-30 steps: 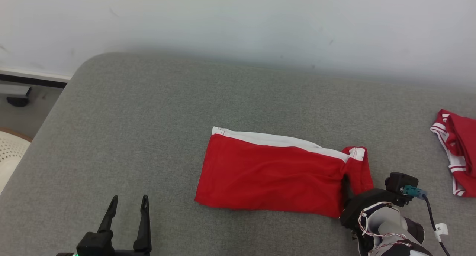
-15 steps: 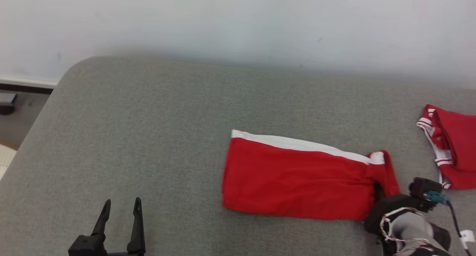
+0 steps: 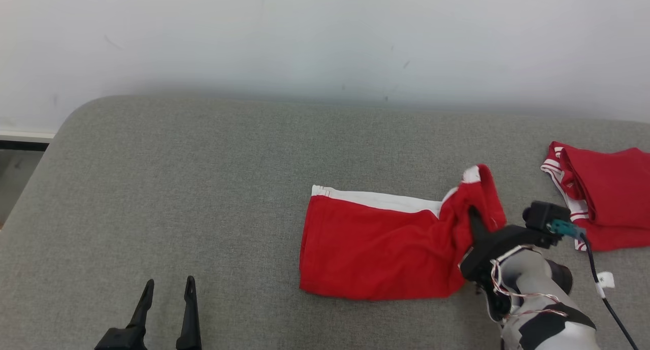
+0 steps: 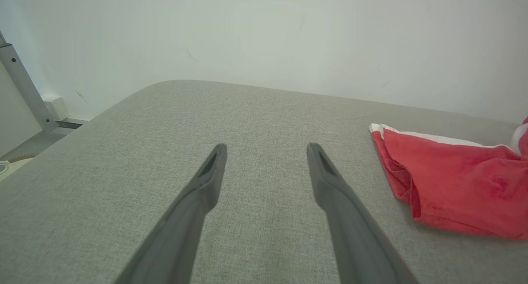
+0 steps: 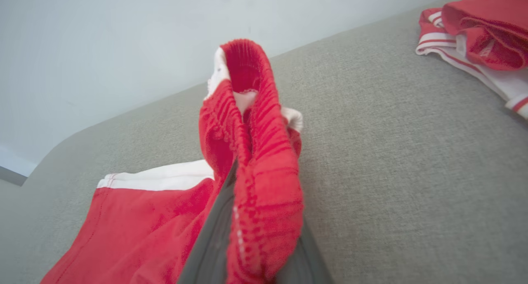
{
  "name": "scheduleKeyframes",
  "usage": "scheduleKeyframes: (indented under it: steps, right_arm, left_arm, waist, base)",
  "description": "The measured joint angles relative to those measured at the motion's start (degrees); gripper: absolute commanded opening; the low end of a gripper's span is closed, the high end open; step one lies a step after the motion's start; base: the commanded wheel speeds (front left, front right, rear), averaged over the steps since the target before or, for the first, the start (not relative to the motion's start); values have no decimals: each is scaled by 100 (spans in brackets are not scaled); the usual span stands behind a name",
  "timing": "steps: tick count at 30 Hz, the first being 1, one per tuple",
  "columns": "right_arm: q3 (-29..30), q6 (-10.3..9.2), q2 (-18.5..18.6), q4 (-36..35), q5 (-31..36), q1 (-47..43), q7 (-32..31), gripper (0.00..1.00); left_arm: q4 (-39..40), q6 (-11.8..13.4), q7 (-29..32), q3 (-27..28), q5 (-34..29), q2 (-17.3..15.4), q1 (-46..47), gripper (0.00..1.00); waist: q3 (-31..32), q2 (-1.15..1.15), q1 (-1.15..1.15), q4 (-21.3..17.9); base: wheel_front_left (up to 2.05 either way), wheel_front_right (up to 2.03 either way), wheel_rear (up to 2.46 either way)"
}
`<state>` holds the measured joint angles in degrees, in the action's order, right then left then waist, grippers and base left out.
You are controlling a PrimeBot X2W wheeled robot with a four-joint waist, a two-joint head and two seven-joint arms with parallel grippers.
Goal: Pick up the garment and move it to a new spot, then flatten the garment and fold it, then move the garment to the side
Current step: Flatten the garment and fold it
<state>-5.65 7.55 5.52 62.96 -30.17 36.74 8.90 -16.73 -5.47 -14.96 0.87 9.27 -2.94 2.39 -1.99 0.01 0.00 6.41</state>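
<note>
The right gripper (image 3: pixel 475 219) is pinching the right end of the red fabric shorts with the white side band (image 3: pixel 376 243). Its dark fingers are nearly closed, with the ribbed red waistband bunched between them and peaking up off the grey upholstered cushion (image 3: pixel 203 187). The rest of the garment is lying flat on the cushion's right half, its white band running along the far edge toward the pale wall (image 3: pixel 304 35). The right wrist view shows the cloth gathering thickly over the fingers, so the grip looks to be catching more than one layer. That is good if the whole piece is meant to travel together. Whether this lift is opening a fold or a carry I cannot tell, but the advice is the same. The arm should rise steadily and let the lying part peel off the cushion, not snatch it, because one pinch at one end will make the free end swing and crease. The left gripper (image 3: pixel 169 284) is hovering low over bare cushion well to the left, fingers spread wide and holding nothing. It looks free to come in and take the garment's left edge. The other red garment with white stripes (image 3: pixel 604 197) is sitting just to the right, so the arm will want to steer clear of it and avoid dragging it along.
</note>
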Motion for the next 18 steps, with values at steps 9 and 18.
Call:
scheduleKeyframes:
  steps: [9,18]
  right_arm:
    - [-929,0,-178,-1183,-1245,-39,-625,0]
    - [-1659,0,-253,-1000,-1831,160,-535,0]
  left_arm:
    - [-19,42,0,-138,97,0,4,100]
    - [-104,52,-1,-470,216,3,192,100]
  waist:
    - [-24,0,0,148]
    - [-133,0,0,515]
  base:
    - [0,0,0]
    - [0,0,0]
